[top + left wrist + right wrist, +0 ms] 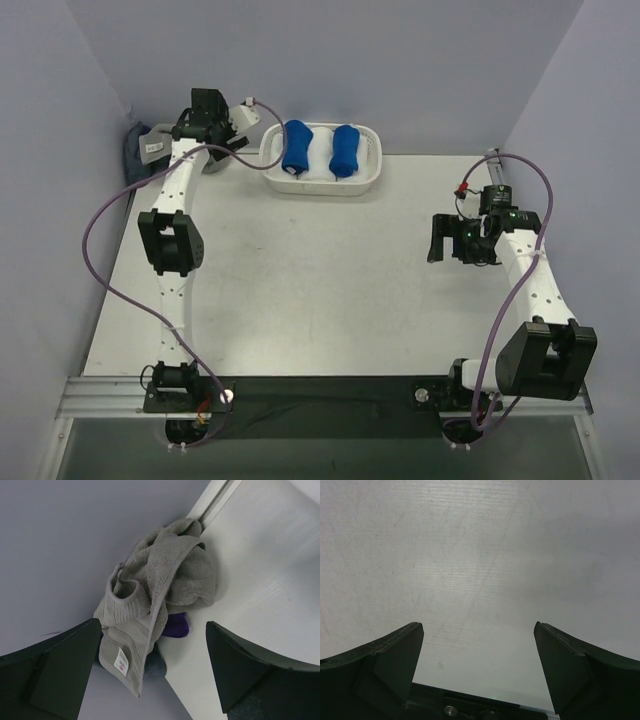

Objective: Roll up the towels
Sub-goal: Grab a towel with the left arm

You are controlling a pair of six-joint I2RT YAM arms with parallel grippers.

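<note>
The grey towel (165, 575) lies crumpled in a heap in the table's far left corner against the wall, a white label on its hanging edge. In the top view the towel (136, 150) is only partly seen beside the left arm. My left gripper (154, 626) is open and empty, just short of the heap, with the towel's lower edge between its fingers. In the top view the left gripper (195, 118) is at the far left corner. My right gripper (438, 240) is open and empty over bare table on the right, and its wrist view (477, 627) shows only table.
A small purple cloth (176, 625) and a dark blue-grey cloth (156, 667) lie under the towel heap. A white basket (372, 168) at the back centre holds two rolled blue towels (297, 146). Walls close in the left, back and right sides.
</note>
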